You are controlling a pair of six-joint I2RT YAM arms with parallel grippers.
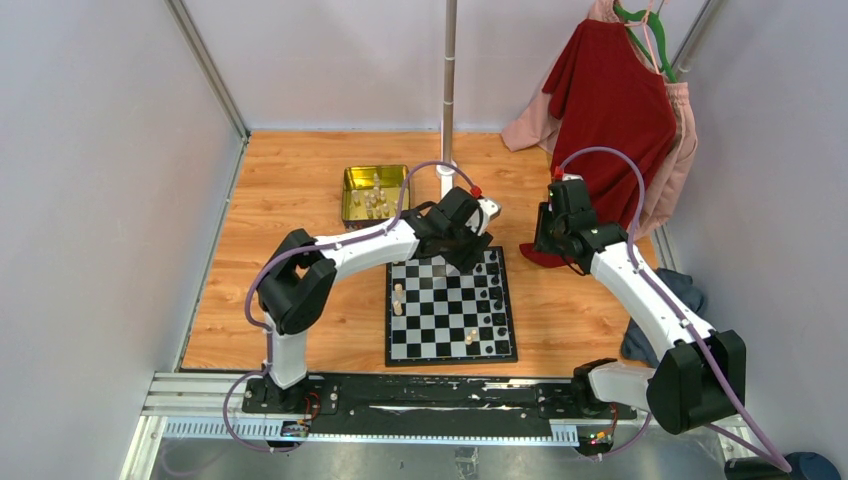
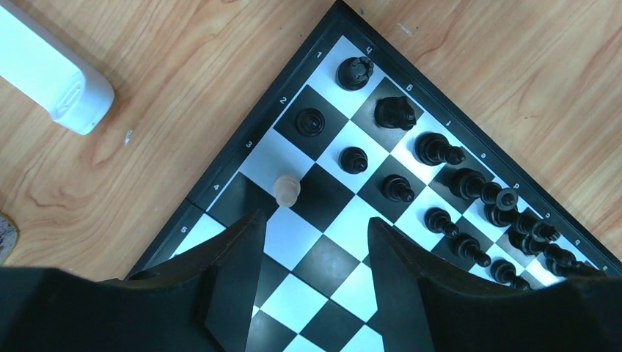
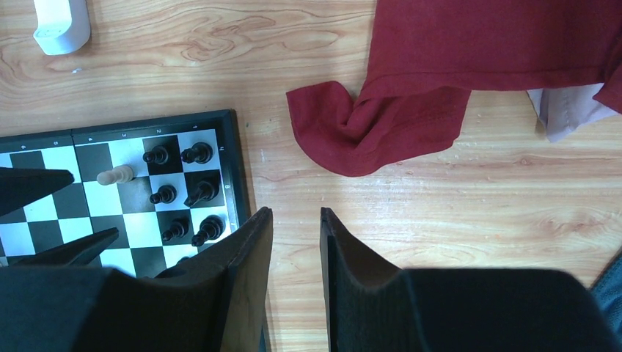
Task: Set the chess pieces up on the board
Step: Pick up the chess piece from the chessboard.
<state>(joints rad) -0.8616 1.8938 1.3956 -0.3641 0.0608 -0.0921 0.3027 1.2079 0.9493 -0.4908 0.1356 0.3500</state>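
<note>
The left gripper (image 2: 315,221) hangs over the far corner of the board (image 2: 323,195) with its jaws spread wide and nothing between them. One pale piece (image 2: 287,190) stands on a white square just beyond the tip of the left-hand finger, slightly outside the gap and not centred in it. Ahead and to the right of the jaws the black pieces (image 2: 438,149) are lined up in two rows along the board's edge, the nearest of them only a square or so from the pale one. The right gripper (image 3: 295,214) hovers above bare wood just off that same corner, its jaws a narrow way apart and empty, with the board to their left and a red cloth (image 3: 381,125) ahead. More pale pieces lie in the gold tin (image 1: 375,192), well off to the left of both grippers, and a few stand on the board's opposite side. The black ranks look mostly done, so the work in hand seems to be the pale side, and this lone piece beside the black rows looks out of place. The next move probably calls for shifting the left jaws a little leftward and forward to straddle it, then lowering and closing without brushing the neighbouring black pawn
</note>
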